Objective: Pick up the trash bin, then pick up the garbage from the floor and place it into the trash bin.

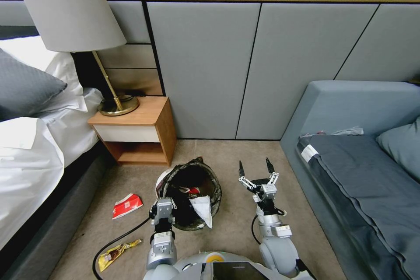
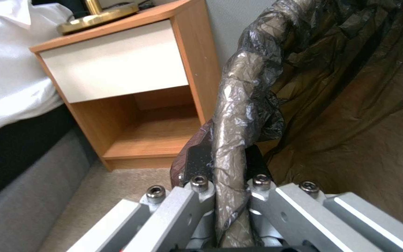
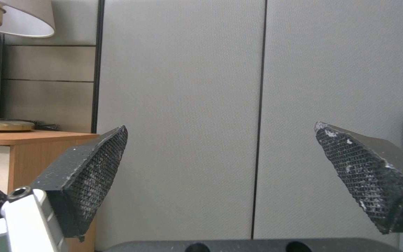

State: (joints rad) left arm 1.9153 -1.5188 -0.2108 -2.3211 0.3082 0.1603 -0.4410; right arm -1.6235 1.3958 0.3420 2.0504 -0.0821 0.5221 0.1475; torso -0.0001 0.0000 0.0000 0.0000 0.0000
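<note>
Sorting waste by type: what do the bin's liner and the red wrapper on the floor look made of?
The trash bin liner looks like thin, glossy black plastic film, crinkled with shiny creases. The red wrapper looks like creased paper or printed foil; hard to say which.

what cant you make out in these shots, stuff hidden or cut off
- Left gripper fingertips: in the left wrist view the black liner on the trash bin rim wraps over them.
- Bin floor: in the head view, dark liner and a white wrapper cover it.
- Red wrapper and yellow wrapper: print too small to read.
- Right gripper, open and empty: its body is cut off by the right wrist view's edge.
</note>
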